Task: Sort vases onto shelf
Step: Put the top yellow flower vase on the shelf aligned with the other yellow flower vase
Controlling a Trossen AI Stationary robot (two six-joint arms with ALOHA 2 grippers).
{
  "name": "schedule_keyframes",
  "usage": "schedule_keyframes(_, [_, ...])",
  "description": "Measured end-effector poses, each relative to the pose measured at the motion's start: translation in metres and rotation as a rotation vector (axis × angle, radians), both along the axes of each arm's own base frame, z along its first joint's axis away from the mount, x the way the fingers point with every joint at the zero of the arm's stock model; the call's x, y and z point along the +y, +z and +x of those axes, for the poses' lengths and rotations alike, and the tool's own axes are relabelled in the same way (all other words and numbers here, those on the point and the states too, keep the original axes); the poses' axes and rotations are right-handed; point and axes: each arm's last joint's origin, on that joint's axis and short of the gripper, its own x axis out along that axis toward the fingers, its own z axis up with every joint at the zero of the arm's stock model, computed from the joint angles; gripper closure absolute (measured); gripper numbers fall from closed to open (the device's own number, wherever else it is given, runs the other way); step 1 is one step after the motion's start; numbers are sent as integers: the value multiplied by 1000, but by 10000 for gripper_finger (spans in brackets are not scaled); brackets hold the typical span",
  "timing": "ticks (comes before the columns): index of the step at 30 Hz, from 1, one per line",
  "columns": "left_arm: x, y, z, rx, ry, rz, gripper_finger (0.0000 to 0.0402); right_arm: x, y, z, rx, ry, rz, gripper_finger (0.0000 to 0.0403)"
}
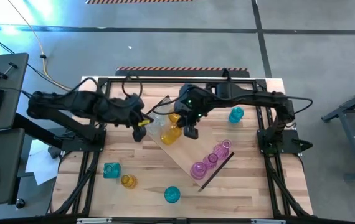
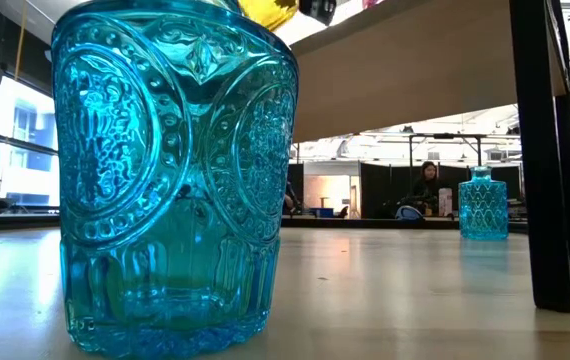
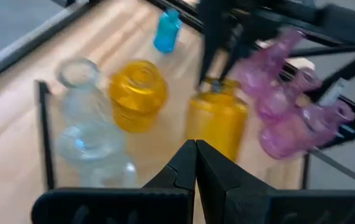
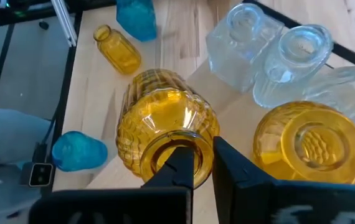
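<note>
The shelf (image 1: 187, 157) lies slantwise across the table. At one end of it stand clear vases (image 3: 85, 127) and a round yellow vase (image 3: 137, 93); at the other end stand pink vases (image 1: 210, 157). My right gripper (image 4: 202, 163) is shut on a ribbed yellow vase (image 4: 165, 121) over the shelf's middle. My left gripper (image 3: 196, 149) hangs shut, with nothing in it, over the shelf's clear-vase end (image 1: 139, 133). Teal vases (image 1: 111, 169), (image 1: 172, 194), (image 1: 236, 114) and an amber vase (image 1: 127, 181) stand on the tabletop. My right gripper pinches the mouth rim (image 4: 203, 144) of the ribbed yellow vase, one finger (image 4: 180, 163) inside the opening and the other (image 4: 227, 165) outside. The fingers come slanting down from above. The vase hangs below them, mouth up and a little tilted; whether its base touches the shelf I cannot tell.
In the low view a big teal vase (image 2: 175, 180) fills the near side and the shelf's dark end piece (image 2: 545, 150) stands at the right. A black frame (image 1: 271, 134) borders the table. Bare tabletop lies near the front edge, right of the teal vase.
</note>
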Motion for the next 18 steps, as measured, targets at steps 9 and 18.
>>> schedule_keyframes(9, [-34,-14,13,65,-152,-147,401,0,-7,6,3,29,-21,400])
schedule_keyframes(18, [-48,-35,40,133,-183,-142,401,0,-7,8,-7,48,-9,400])
